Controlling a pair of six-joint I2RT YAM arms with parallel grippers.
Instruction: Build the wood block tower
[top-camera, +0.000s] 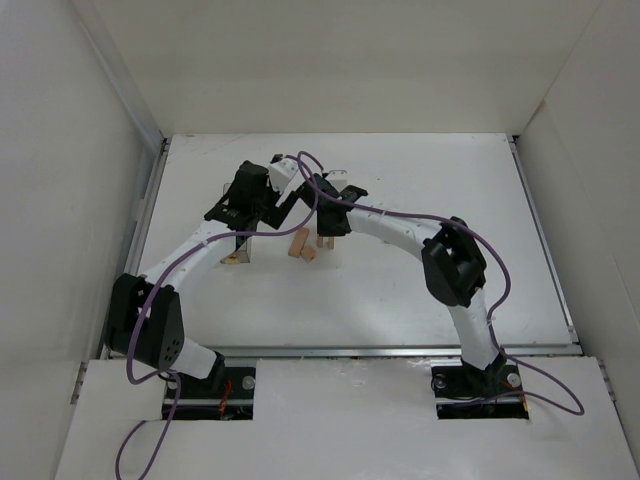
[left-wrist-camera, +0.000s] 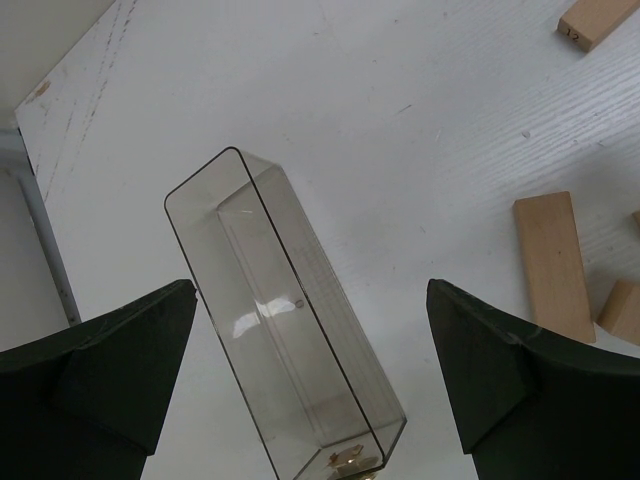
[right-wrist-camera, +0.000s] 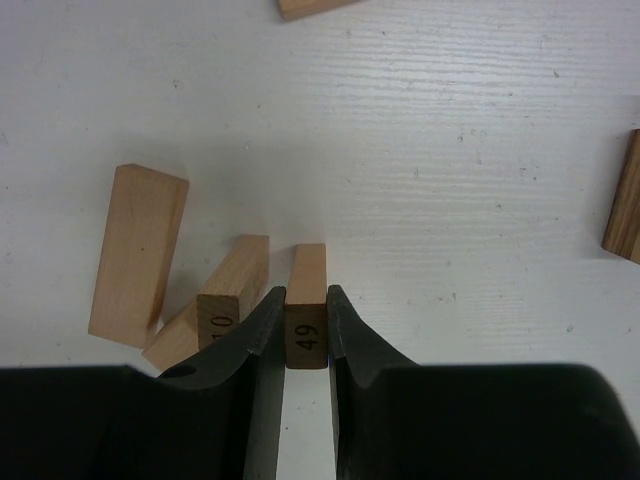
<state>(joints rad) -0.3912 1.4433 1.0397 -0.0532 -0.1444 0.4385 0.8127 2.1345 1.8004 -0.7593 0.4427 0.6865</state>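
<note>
Top view: your right tool (top-camera: 325, 215) sits near frame centre over a cluster of small light-tan wood blocks (top-camera: 300, 244) on the white surface (top-camera: 450, 180). Your left tool (top-camera: 240, 222) is just left of it. There's no tower here, and the blocks look loose, though they're too small to be sure.

Left wrist view: the left tool (left-wrist-camera: 310, 300) is spread wide and grips nothing. Its fingers stand either side of a clear plastic rectangular box (left-wrist-camera: 285, 320) lying on the surface, apart from it. A flat tan plank (left-wrist-camera: 553, 265) lies at right. A smaller tan piece (left-wrist-camera: 625, 312) sits just beside it at the right edge, and another tan block (left-wrist-camera: 598, 20) is in the upper right corner. All lie single, none stacked.

Right wrist view: the right tool (right-wrist-camera: 306, 305) is clamped on a tan wooden block stamped 49 (right-wrist-camera: 307, 275) at bottom centre, with the stamped end facing the camera. You can't tell whether its far end touches the surface. Just left is a tan wooden block stamped 10 (right-wrist-camera: 232, 285), standing upright. A wide tan plank (right-wrist-camera: 137, 255) lies at lower left.

Progress, as a judgement: early. One block is in hand and one upright stands. The rest of the uprights, the crosspiece and the top block are left to do.
</note>
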